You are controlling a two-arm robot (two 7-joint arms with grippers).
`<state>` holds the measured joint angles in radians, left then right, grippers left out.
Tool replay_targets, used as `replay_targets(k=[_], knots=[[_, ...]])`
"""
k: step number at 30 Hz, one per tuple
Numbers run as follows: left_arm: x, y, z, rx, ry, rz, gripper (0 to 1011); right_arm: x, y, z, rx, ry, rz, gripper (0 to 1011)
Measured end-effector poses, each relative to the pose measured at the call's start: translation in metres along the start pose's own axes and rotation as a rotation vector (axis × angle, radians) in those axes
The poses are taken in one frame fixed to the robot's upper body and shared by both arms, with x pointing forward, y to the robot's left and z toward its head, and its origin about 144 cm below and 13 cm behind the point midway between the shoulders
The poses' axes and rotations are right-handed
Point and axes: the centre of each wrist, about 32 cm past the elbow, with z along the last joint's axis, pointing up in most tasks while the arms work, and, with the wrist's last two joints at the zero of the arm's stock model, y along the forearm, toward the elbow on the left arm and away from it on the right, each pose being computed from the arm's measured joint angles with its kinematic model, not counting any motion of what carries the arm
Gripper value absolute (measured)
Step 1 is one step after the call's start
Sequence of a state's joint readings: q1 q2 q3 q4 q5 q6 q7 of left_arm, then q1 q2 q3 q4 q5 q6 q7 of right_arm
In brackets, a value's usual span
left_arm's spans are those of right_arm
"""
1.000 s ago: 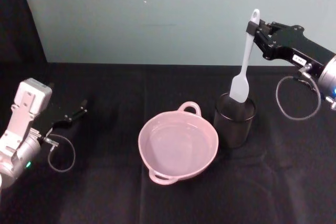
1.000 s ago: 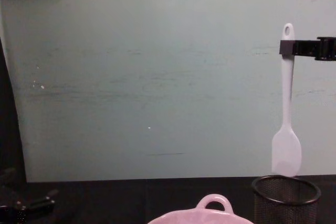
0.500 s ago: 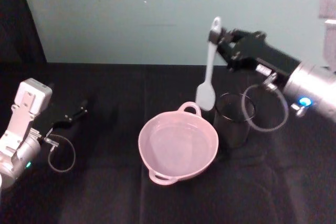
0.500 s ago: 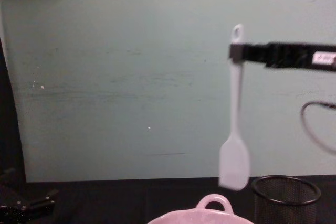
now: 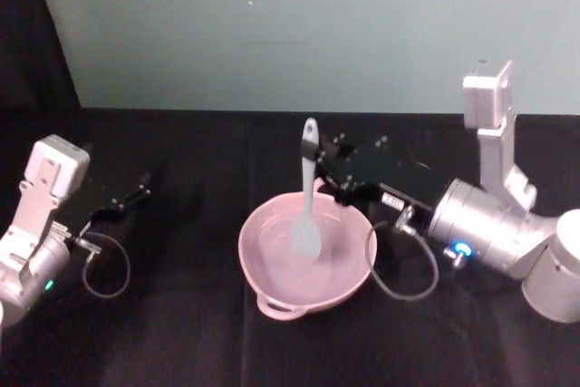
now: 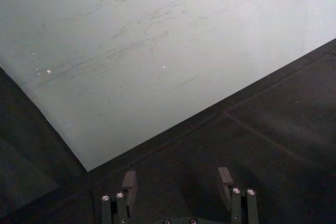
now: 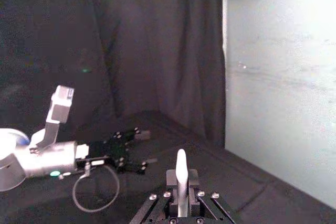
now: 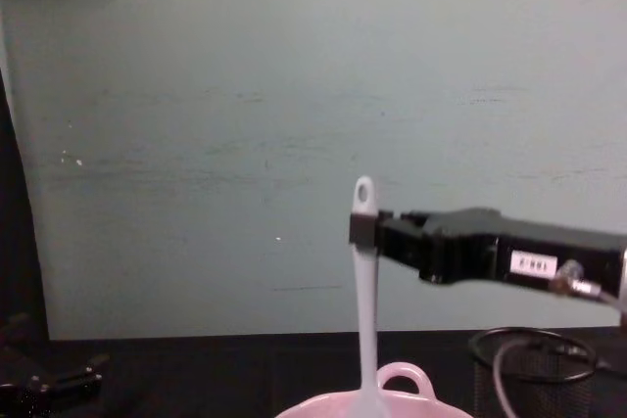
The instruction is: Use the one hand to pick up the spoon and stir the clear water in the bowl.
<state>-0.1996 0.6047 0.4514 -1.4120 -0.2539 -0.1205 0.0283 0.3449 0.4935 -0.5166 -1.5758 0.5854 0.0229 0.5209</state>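
The white spoon [image 5: 309, 189] stands nearly upright, its flat head down inside the pale pink bowl [image 5: 245, 251] at the water. My right gripper [image 5: 319, 155] is shut on the spoon's handle just below the holed tip. The chest view shows the same grip [image 8: 362, 230], with the spoon [image 8: 366, 310] dropping in front of the bowl's loop handle [image 8: 402, 377]. The right wrist view shows the handle tip [image 7: 181, 163] standing up between the jaws. My left gripper [image 5: 134, 197] is parked at the far left over the black cloth, open with nothing in it [image 6: 177, 182].
A black wire-mesh cup [image 8: 549, 379] stands right of the bowl, under my right arm and its looped cable [image 5: 403, 269]. Black cloth covers the table, and a pale green wall rises close behind it. There is free cloth between the bowl and the left arm.
My right gripper carried the spoon left from above the mesh cup and lowered it, so its head is now inside the bowl. The left arm has not moved.
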Motion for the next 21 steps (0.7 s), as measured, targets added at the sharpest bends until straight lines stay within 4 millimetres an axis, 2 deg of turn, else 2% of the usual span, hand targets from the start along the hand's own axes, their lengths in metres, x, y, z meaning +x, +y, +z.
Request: replay_targets(k=[11,21], knots=[[0.000,0.000,0.000,0.000,0.000,0.000,1005,-0.006,0.009,-0.017,0.007,0.031,0.035,117],[0.000,0.000,0.000,0.000,0.000,0.000,1005,0.008,0.028,-0.026,0.020,0.035,0.011,117]])
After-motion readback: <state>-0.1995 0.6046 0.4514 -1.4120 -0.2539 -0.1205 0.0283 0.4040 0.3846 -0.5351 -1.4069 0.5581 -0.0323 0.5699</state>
